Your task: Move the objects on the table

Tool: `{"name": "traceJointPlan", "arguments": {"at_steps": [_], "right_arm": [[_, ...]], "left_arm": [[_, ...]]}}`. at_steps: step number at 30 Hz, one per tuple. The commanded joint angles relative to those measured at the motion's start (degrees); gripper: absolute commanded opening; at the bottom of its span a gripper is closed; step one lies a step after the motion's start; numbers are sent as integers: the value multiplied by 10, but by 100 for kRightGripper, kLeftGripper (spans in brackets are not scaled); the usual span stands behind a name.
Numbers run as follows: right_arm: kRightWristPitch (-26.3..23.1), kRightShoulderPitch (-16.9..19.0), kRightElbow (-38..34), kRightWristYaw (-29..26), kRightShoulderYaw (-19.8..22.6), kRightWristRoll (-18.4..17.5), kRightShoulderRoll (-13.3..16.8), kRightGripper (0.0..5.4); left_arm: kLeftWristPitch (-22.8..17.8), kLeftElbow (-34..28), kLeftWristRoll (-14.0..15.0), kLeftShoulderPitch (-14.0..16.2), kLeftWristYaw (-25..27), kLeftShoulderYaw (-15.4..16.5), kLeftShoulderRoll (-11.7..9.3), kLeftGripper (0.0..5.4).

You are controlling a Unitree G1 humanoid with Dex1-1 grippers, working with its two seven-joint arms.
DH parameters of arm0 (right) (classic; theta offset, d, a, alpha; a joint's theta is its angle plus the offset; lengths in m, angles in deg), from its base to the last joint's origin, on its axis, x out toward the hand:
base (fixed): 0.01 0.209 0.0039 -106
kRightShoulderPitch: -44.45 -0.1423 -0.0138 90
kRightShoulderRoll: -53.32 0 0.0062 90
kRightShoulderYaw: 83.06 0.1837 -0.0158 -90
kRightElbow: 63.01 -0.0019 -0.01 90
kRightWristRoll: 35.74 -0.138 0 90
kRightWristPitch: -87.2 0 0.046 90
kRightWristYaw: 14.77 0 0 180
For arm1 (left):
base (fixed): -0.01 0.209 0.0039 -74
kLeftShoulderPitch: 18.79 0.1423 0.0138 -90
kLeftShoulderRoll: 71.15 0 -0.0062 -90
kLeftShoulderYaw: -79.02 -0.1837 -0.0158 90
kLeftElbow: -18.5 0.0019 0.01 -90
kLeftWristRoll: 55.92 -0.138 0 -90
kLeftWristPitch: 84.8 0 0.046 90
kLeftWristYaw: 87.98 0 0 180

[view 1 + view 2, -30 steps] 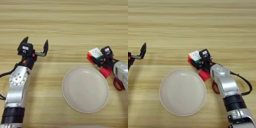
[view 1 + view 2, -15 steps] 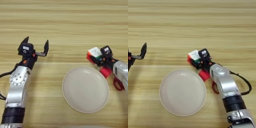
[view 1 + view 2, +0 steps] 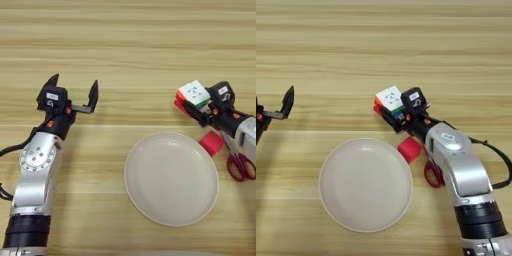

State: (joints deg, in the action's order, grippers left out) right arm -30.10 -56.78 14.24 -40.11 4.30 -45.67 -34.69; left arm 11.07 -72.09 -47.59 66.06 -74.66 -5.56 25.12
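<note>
The right gripper (image 3: 395,114) reaches in from the right, its black fingers clamped on the multicoloured puzzle cube (image 3: 389,100) (white face up), beyond the round, smooth beige plate (image 3: 365,184). A small red cube (image 3: 409,150) sits at the plate's rim. The left gripper (image 3: 73,91) hovers spread wide above the striped wooden table (image 3: 130,45)

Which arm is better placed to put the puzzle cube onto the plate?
Right. The right gripper already sits at the puzzle cube, just beyond the plate. The left gripper is open, far across the table.
</note>
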Motion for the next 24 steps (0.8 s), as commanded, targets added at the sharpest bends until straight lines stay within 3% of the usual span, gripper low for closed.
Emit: {"name": "traceJointPlan", "arguments": {"at_steps": [1, 7, 15, 24], "right_arm": [[-22, 25, -43, 3, 16, -13, 11, 331], [-37, 48, -82, 6, 27, -19, 19, 331], [-52, 75, -129, 0, 25, -27, 29, 331], [0, 176, -233, -115, -15, -63, 98, 331]], "left_arm": [[-7, -5, 4, 5, 6, -3, 0, 540], [-19, -21, 25, 0, 7, -4, 13, 540], [-35, -28, 31, 5, 8, 2, 12, 540], [-34, -30, 25, 13, 8, -5, 13, 540]]}}
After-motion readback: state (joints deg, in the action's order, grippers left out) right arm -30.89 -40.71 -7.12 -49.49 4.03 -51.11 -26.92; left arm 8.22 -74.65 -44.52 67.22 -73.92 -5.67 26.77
